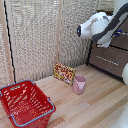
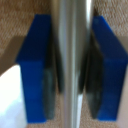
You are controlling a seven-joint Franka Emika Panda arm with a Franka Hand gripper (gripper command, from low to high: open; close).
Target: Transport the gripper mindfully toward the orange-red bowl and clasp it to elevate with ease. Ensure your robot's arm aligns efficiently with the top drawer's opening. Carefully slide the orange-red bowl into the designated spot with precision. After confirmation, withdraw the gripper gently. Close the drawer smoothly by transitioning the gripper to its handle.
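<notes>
Two dark-blue fingers point(image 2: 35, 70) stand either side of the handle point(image 2: 70, 60), almost touching; you cannot tell if they press it. The bar looks stiff and slippery, so take it mid-length. Your arm point(image 1: 97, 25) reaches from 2 o'clock toward the dresser at 3 o'clock. No orange-red bowl is visible.

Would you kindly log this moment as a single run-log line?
gripper: fingers straddling silver handle | contact: cannot tell | arm: at dresser | red bowl: not visible
</notes>
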